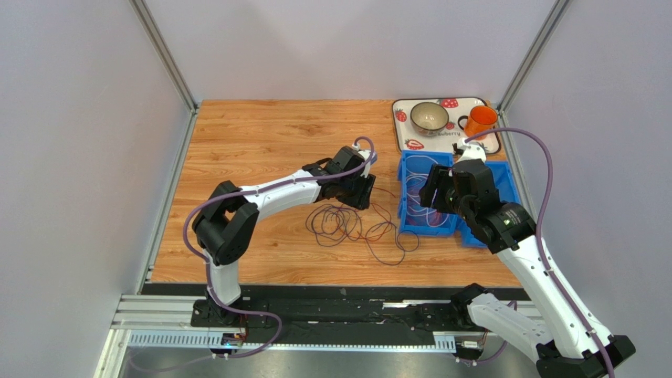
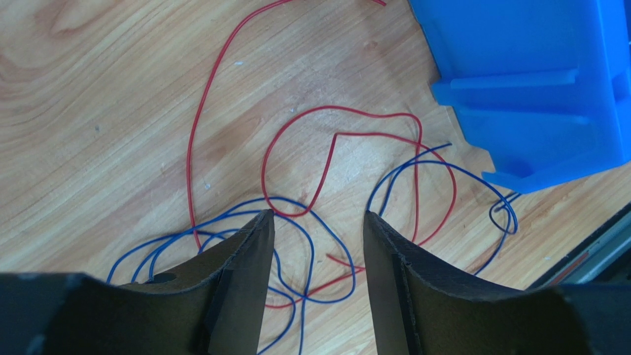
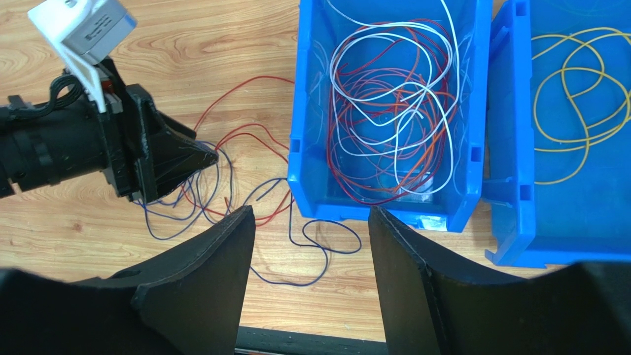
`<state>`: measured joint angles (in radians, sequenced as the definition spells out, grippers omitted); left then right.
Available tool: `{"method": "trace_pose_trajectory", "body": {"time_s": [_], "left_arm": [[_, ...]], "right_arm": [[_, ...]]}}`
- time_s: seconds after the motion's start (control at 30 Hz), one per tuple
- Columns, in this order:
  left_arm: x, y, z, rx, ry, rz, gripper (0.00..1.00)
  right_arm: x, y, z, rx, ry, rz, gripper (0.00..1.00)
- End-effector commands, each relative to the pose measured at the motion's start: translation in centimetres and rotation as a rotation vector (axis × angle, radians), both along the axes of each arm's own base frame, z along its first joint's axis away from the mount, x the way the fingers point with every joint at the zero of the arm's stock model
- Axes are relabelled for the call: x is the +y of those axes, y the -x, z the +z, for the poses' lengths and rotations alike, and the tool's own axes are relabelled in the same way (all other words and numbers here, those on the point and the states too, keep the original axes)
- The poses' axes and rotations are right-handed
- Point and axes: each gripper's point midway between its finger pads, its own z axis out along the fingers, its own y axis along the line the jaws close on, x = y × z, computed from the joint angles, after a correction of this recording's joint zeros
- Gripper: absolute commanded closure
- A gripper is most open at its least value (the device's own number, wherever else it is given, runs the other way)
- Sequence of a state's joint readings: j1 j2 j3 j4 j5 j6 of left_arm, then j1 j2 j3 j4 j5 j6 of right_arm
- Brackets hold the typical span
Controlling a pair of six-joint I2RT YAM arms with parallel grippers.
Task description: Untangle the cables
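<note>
I'd call it partly done: white and orange-red cables (image 3: 392, 111) lie heaped together in one blue bin (image 3: 300, 148) and a yellow cable (image 3: 585, 122) lies in the neighbouring bin (image 3: 518, 200). Red and blue cables (image 2: 337, 137) remain tangled on the table (image 1: 260, 142) just beside them. My left gripper (image 2: 318, 214) hangs over that tangle and my right gripper (image 3: 311, 211) over the bin's near edge, both with jaws parted and holding nothing.

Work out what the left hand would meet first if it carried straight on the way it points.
The left hand would most likely meet the red and blue wires crossing just ahead of it, with the wooden table right beneath them. The gap to them is hard to judge.
</note>
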<state>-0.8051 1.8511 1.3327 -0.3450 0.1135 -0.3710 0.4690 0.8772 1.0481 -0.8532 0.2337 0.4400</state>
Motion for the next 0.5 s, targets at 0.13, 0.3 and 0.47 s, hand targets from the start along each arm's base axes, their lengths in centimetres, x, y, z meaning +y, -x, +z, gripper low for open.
{"method": "trace_pose_trajectory", "body": {"time_s": [0.13, 0.3, 0.47], "left_arm": [[-1.5, -1.5, -0.5, -0.048, -0.012, -0.026, 0.48], [-1.6, -1.6, -1.3, -0.047, -0.019, -0.032, 0.58], [-1.9, -2.0, -1.9, -0.045, -0.034, -0.04, 0.73]], "right_arm": [[-0.4, -0.1, 1.2, -0.043, 0.021, 0.003, 0.38], [-0.3, -0.1, 0.8, -0.034, 0.022, 0.005, 0.38], [-0.3, -0.1, 0.8, -0.032, 0.023, 0.005, 0.38]]}}
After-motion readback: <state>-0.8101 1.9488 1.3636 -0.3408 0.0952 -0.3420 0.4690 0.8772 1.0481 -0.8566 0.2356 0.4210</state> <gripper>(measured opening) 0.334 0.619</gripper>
